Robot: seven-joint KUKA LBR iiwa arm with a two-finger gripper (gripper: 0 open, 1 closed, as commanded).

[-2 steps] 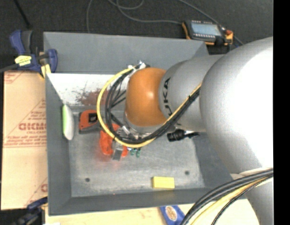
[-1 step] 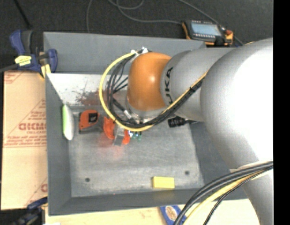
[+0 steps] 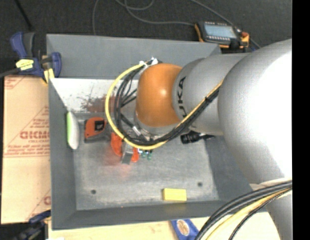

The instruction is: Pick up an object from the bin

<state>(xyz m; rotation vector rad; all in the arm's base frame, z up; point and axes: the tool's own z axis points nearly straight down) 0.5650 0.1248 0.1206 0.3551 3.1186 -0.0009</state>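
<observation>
The big silver-grey arm (image 3: 245, 99) reaches in from the right and bends down over the middle of the grey metal bin (image 3: 144, 184). Its rounded, glossy orange wrist cover (image 3: 157, 96) points down at the floor. Black KUKA lettering runs along the silver shell just beside the cover, partly crossed by a cable. Yellow and black cables (image 3: 113, 104) loop around the cover's left side.

The gripper (image 3: 128, 153) shows as a blurred grey tip below the cover, low over the bin's shiny, bare metal floor. Whether its jaws are wide or narrow cannot be told.

A long, slim white and green thing with rounded ends (image 3: 72, 130) lies well to the left of the jaws, against the bin's left wall. Between it and the jaws, near them, lies a chunky orange and black thing (image 3: 94, 129); its label is too small to read. A flat yellow rectangular block (image 3: 174, 194) rests well apart from the jaws, towards the bin's near wall and a little to their right.

A small red-orange thing (image 3: 116, 145), soft-edged and blurred, sits just beside the jaws on their left. It is the nearest thing to them, and whether it is gripped cannot be told.
</observation>
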